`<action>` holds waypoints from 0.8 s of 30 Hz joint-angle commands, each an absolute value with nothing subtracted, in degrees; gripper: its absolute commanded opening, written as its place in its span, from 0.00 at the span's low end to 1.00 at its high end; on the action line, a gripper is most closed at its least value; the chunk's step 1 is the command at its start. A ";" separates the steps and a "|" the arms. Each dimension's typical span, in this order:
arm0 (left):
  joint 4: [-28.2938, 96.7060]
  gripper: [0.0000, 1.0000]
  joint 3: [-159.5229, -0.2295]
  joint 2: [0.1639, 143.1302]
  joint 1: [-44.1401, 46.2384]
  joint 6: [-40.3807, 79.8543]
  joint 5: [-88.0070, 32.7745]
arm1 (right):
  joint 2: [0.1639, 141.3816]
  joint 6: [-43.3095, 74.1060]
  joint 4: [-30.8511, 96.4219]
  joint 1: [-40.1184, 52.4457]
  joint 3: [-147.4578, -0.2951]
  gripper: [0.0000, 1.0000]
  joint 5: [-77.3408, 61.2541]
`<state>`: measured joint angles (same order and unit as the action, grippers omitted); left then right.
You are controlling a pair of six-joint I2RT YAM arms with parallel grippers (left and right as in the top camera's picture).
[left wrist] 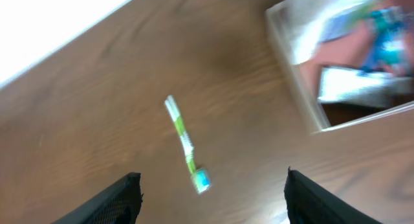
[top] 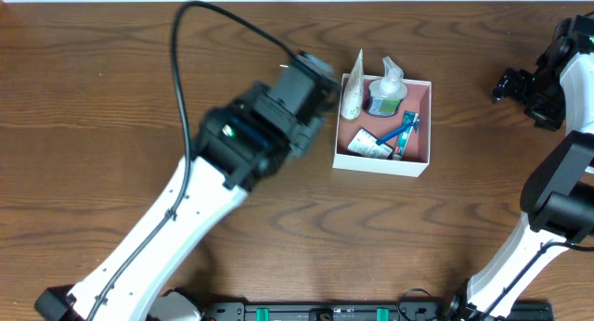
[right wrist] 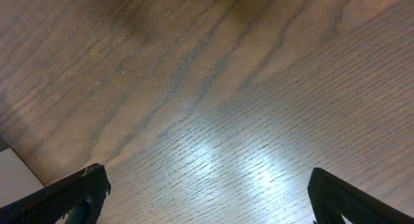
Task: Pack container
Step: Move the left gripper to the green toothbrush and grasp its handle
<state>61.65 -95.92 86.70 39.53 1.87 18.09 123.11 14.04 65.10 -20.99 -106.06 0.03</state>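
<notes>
Left tool (left wrist: 212, 182) hangs partly open and empty over a green-and-white toothbrush (left wrist: 184, 143) on the table (left wrist: 97, 120), near the container (top: 380, 163), which sits far-centre. Right tool (right wrist: 207, 175) gapes, holding nothing. The box looks light, thin-walled and apt to slide; I'd pinch a wall's rim.

1. Overhead view: bright, even light from above. The black-and-white left robot arm (top: 251, 135) is smeared by motion blur, while the brown wood-grain desk (top: 93, 98) is sharp.
2. Left wrist view: soft throughout. The white-walled square box with a pink inside (left wrist: 336, 62) and the green-and-white toothbrush (left wrist: 186, 145) are blurred, and the top-left corner is blown out white.
3. Right wrist view: two pale patches of glare sit mid-desk.
</notes>
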 commanded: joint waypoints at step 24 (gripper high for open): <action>46.28 0.71 -83.31 110.63 14.52 8.38 3.31 | 122.96 14.55 65.12 -21.37 -106.04 0.99 0.64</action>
